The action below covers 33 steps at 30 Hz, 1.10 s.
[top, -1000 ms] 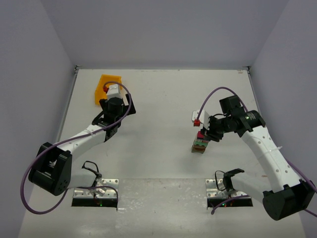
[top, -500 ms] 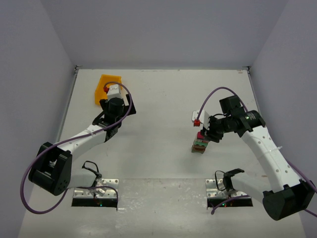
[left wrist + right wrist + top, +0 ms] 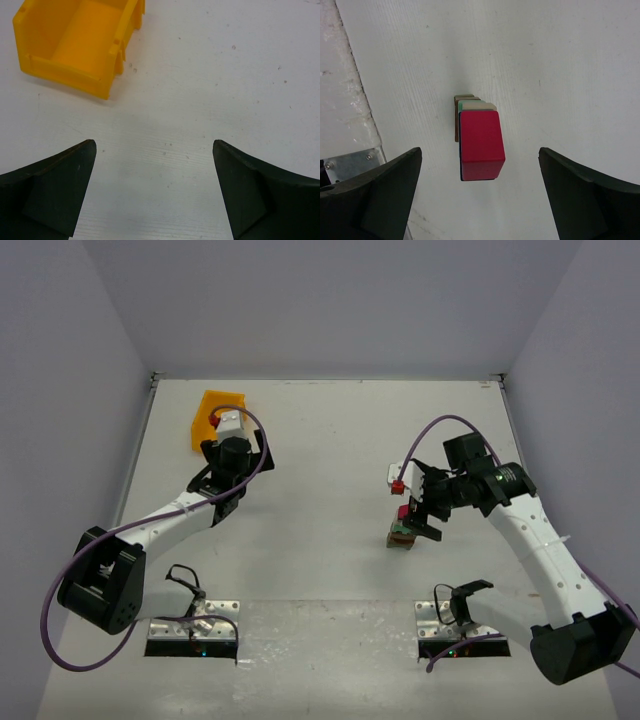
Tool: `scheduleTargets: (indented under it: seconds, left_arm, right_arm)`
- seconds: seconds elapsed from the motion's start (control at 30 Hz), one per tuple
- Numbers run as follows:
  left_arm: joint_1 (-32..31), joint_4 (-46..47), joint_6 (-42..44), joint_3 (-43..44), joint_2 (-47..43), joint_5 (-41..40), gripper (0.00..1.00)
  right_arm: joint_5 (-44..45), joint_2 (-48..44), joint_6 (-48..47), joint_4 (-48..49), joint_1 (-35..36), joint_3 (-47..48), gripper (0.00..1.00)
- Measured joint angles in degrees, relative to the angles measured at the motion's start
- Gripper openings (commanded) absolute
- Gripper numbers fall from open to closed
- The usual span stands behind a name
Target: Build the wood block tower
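The tower (image 3: 402, 530) is a short stack of wood blocks right of the table's middle. From above in the right wrist view its top is a red block (image 3: 480, 142), with cream, green and brown edges of lower blocks (image 3: 470, 104) showing behind it. My right gripper (image 3: 419, 503) (image 3: 480, 150) stands open over the tower, one finger on each side of the red block and well apart from it. My left gripper (image 3: 232, 462) (image 3: 154, 142) is open above bare table, with nothing between its fingers.
A yellow-orange bin (image 3: 215, 417) (image 3: 75, 45) sits at the back left, just beyond my left gripper, and shows no contents. Two metal mounting plates (image 3: 192, 634) (image 3: 462, 630) lie at the near edge. Walls close the table's sides and back.
My right gripper has gone from shut on the tower's top block to wide open, leaving the red block on the stack. The left arm has not moved.
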Motion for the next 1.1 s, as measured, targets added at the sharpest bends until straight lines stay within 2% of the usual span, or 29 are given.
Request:
scheduleTargets:
  seconds: [0.2,0.37,0.5,0.67,0.87,1.0,1.1]
  left_arm:
    - [0.0,0.0,-0.1,0.0,0.0,-0.5,1.00]
    - [-0.1,-0.4,-1.4,0.0,0.0,-1.5,1.00]
    - [-0.4,-2.5,-4.4,0.7,-0.3,-3.2,1.00]
    - [-0.7,-5.6,-7.5,4.2,-0.4,-6.1,1.00]
    - [-1.1,-8.1,-9.4,7.4,-0.6,-9.8,1.00]
    - [-1.1,-9.8,-10.3,7.6,-1.9,-10.2,1.00]
    - [-1.1,-10.1,-11.1,6.7,-3.7,-10.6,1.00]
  right_arm:
    - [-1.1,-0.1,1.4,0.6,0.0,0.6,0.99]
    - [-4.0,-0.1,6.2,4.8,0.0,3.3,0.99]
    - [-6.4,1.0,14.6,11.6,0.0,6.1,0.99]
    - [-5.8,5.8,29.5,24.4,0.0,11.7,0.99]
    - [4.7,12.9,47.5,36.1,0.0,18.6,0.99]
    - [19.3,13.2,56.0,41.0,0.0,17.0,0.99]
    - [28.9,11.9,62.0,43.6,0.0,12.1,0.99]
